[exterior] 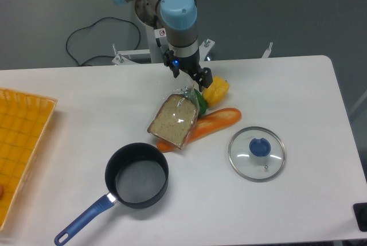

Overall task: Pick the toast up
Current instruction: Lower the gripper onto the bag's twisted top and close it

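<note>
The toast [174, 121] is a speckled tan slice in clear shiny plastic. It lies in the middle of the white table [69, 102], its lower right edge resting on the long orange loaf [215, 121]. My gripper [189, 75] hangs just behind the toast's far end, over the gathered top of the plastic wrap [187, 92]. Its two dark fingers stand apart and nothing is between them. I cannot tell whether the fingers touch the wrap.
A yellow pepper [217, 91] sits right of the gripper, close to the loaf. A black pot with a blue handle [136, 175] stands in front of the toast. A glass lid with a blue knob [257, 153] lies to the right. An orange basket [17, 143] is at the left edge.
</note>
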You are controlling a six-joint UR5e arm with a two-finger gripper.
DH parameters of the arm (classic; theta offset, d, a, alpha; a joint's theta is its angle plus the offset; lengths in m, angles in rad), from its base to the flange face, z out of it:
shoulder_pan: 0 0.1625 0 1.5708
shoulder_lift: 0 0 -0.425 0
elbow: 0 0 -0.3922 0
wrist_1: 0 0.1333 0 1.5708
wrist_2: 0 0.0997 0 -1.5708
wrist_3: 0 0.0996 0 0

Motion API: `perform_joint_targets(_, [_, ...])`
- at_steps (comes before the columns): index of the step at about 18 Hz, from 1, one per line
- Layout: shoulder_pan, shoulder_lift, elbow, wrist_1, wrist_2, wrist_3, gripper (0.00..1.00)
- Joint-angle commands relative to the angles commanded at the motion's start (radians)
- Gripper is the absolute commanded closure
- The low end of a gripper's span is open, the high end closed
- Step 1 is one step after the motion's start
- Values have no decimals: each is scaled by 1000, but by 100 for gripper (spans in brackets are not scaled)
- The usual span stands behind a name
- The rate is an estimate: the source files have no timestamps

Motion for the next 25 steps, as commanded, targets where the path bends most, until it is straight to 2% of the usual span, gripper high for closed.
perform_joint_targets(11, [-2,-26,-15,25,20,-2,0])
perform_joint_targets(15, [-18,-52,-9,26,28,-35,0])
perform_joint_targets(19, [-63,-90,-2,40,95,-60,0])
perform_joint_targets(22, [-64,-95,-2,44,98,-61,0])
perform_joint_targets(25, [-64,-97,2,43,98,-57,5])
